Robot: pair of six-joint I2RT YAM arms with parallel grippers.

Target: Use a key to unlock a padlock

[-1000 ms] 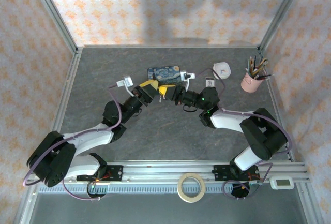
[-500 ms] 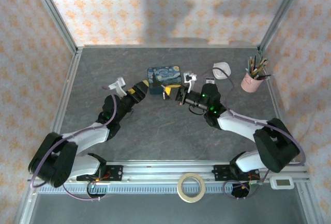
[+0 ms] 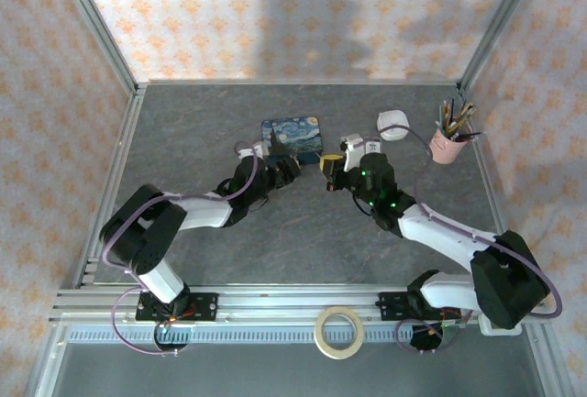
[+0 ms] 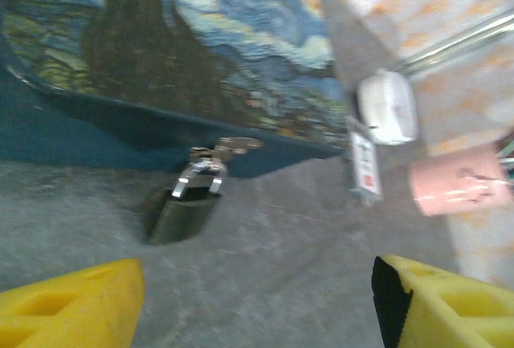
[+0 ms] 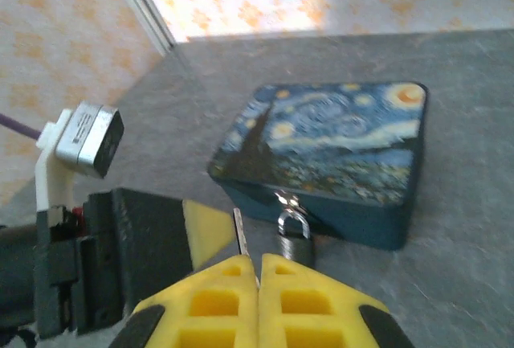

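Silvery and slim, the key [image 5: 239, 237] is pinched over a short length only, so it may pivot or slip if its tip meets the padlock [image 5: 295, 234] off the keyhole, which cannot be made out. The padlock hangs loose from the hasp of the blue box [image 5: 337, 147], just beyond the key tip and slightly to its right as the right gripper [image 5: 258, 272] faces it. With nothing steadying it, it may swing away under a push.

Right gripper: yellow fingers together, clamped on the key, with the blade standing up just ahead of them.

Left gripper [image 4: 257, 304]: fingers wide apart, holding and touching nothing. The padlock lies ahead of it, left of centre, low against the box front.
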